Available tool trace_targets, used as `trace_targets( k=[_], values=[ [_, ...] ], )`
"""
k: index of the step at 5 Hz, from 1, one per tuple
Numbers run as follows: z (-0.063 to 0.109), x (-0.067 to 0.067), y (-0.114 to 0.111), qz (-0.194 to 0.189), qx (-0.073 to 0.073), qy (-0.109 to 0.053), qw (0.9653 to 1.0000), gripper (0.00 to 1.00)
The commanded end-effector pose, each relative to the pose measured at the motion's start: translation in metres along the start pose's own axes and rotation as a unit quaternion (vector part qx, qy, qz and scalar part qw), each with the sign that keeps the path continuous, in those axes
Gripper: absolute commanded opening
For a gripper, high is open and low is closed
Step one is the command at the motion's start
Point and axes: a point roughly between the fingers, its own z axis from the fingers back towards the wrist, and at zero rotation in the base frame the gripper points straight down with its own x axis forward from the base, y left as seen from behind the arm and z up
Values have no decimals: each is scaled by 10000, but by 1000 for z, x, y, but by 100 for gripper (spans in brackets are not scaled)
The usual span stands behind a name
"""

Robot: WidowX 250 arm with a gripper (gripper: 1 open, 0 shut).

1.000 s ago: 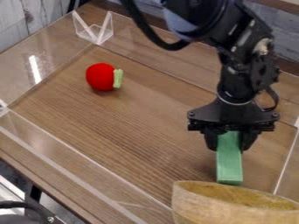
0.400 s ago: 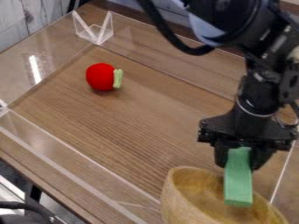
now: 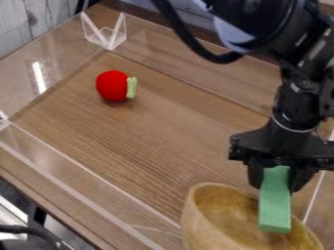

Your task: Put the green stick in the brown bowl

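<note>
Robot claw holds a green stick over a brown bowl

A wooden table [image 3: 117,146] with brown planks fills most of the view, its boards running on a slant. At the upper right, a black robot arm [image 3: 248,21] reaches in from the top edge and ends in a bulky dark gripper [image 3: 271,170] on the right side. The gripper is closed on the upper end of the green stick, its fingers pointing down and toward the viewer.

Below it, at the bottom right, sits the brown bowl [image 3: 225,213], round and light in colour, with a thick rim; the bottom edge of the view cuts it off. The green stick [image 3: 274,202], flat, plain and mint green, hangs lengthwise from the claw, its lower part over the bowl's opening. Whether it touches the bowl is not clear.

A black cable [image 3: 29,231] curls in the lower left corner. Toward the upper left, a small clear, angular stand [image 3: 105,33] is near the table's far edge. Nearer, well apart from the bowl, lies a red ball [image 3: 113,86] with a small green piece [image 3: 132,88] at its right side.
</note>
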Motion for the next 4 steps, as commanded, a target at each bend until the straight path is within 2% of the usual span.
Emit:
trace_targets(
  k=[1,3,4],
  values=[
    [12,14,-10,151,-222,-211,9994,0],
    [14,23,-13,445,-247,-253,9984,0],
    [13,14,-20,476,-250,-259,9982,0]
  ],
)
